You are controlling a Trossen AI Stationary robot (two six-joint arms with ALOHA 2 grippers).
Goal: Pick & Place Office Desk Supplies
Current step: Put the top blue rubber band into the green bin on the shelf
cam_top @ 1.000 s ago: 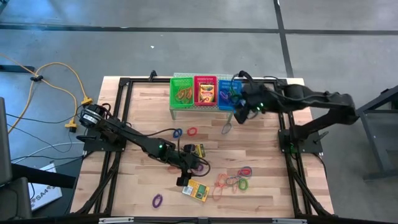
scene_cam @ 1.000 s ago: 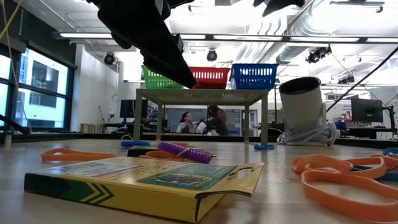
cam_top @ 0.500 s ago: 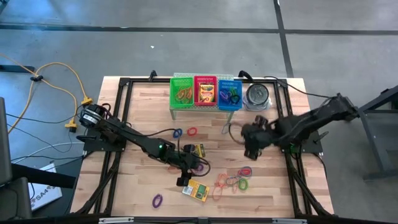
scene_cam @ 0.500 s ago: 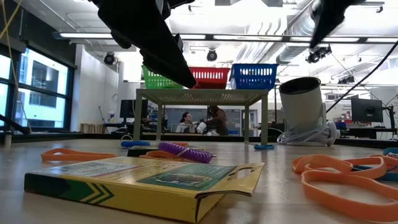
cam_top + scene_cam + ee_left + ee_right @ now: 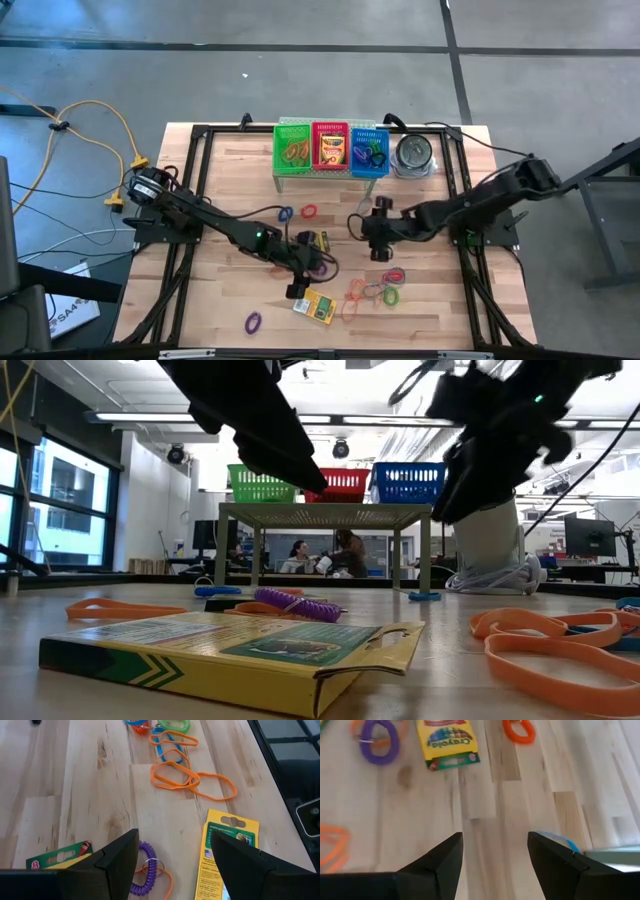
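**Both hands empty above the desk, supplies scattered below**

Here the left hand hangs over the near middle of the wooden desk, its two dark fingers set apart with nothing between them. Seen from the left wrist, a purple coiled band lies on the wood in the gap between the fingers, and a yellow-and-green crayon box lies just to one side. A second crayon box sits a little farther back, close beside the left arm.

The right hand is out over the centre of the desk, right of that second box, fingers likewise parted and holding nothing. Its wrist camera looks down on bare wood, with the crayon box, a purple band and an orange band ahead of it.

To the right of the near crayon box lies a loose cluster of rubber bands in orange, green, red and blue. A purple band lies alone near the front left, and a blue band and a red band lie farther back, in front of the rack.

At the far edge, a small rack carries a green basket with orange bands inside, a red basket holding a crayon box, and a blue basket with bands in it. A white cylindrical device with a dark top stands just right of the blue basket.
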